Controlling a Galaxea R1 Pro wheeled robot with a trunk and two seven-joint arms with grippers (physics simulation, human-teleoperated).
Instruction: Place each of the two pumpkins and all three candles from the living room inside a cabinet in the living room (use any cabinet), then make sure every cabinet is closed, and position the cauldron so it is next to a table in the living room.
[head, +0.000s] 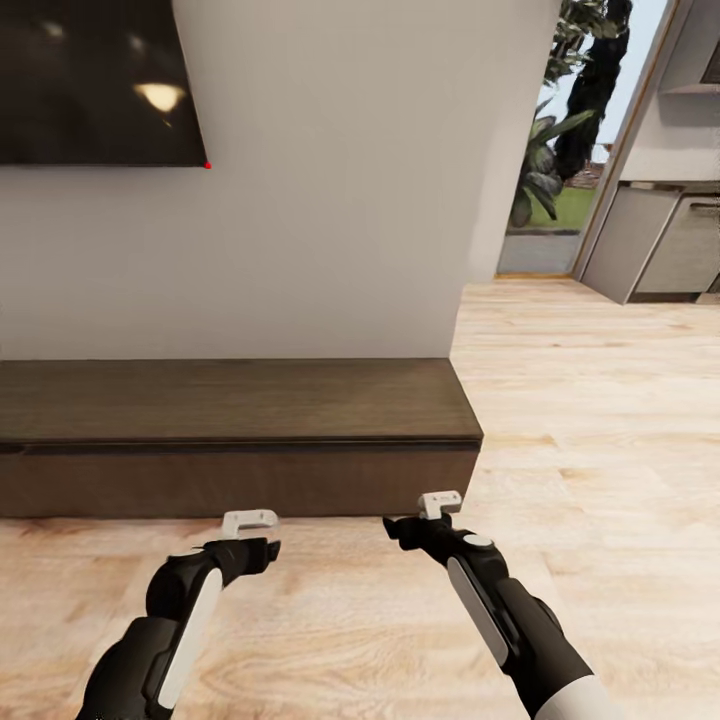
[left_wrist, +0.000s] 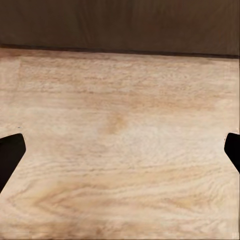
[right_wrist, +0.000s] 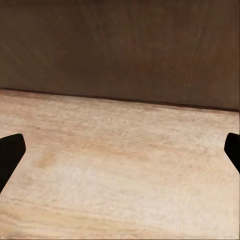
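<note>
One cabinet (head: 240, 440) right ahead against the wall, front looks flush, probably closed. Two end effectors, left end effector (head: 250, 522) and right end effector (head: 440, 503), both released and empty, low over the floor (head: 600, 420). Risk: rolling closer could knock the arms into that front.

The left gripper (left_wrist: 120, 155) hung with its two dark fingertips (left_wrist: 10, 155) spread wide over the pale wood floor (left_wrist: 120, 130), near the cabinet (left_wrist: 120, 25) front's bottom edge.
</note>
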